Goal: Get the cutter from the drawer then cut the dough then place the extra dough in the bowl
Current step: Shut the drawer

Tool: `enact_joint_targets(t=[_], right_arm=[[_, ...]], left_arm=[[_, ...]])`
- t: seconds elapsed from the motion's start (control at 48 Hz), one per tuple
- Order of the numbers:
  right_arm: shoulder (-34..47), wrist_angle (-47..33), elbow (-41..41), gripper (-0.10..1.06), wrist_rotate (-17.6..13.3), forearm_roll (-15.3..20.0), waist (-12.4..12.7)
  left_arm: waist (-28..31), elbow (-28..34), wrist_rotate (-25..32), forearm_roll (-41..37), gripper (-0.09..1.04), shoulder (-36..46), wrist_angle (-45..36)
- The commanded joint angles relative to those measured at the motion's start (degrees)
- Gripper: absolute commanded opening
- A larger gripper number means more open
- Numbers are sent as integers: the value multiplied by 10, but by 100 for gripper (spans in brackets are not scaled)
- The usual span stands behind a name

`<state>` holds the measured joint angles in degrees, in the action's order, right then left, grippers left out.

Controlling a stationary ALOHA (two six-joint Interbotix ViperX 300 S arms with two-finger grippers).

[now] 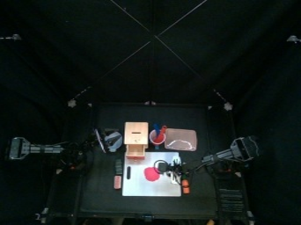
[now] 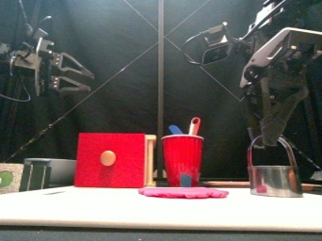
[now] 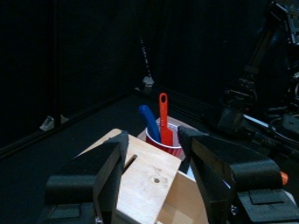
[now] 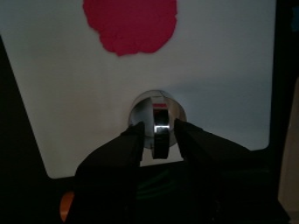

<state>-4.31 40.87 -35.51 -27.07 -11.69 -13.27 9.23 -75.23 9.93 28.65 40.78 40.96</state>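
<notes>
The cutter (image 2: 274,179) is standing on the board (image 4: 70,105), near the dough (image 2: 184,192) on its right and clear of it. The right gripper (image 2: 270,143) is open around the cutter's wire handle from above. Behind the dough, the cup (image 2: 183,160) is holding two knives (image 2: 194,125), with the box (image 2: 109,160) just beside it on the left. The left gripper (image 3: 162,164) is hovering to the left of the box, jaws spread, gripping nothing.

A robot lab booth — black curtains (image 1: 150,53) enclosing a small black table (image 1: 97,200)
</notes>
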Motion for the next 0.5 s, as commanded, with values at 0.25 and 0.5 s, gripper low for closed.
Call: enact_joint_targets(t=[0.25, 0.5], right_arm=[[-25, -1, 59, 74, -1, -62, 4], [-10, -88, 101, 70, 1, -91, 40]], left_arm=[[20, 29, 5, 8, 86, -1, -18], [156, 146, 7, -19, 84, -41, -299]])
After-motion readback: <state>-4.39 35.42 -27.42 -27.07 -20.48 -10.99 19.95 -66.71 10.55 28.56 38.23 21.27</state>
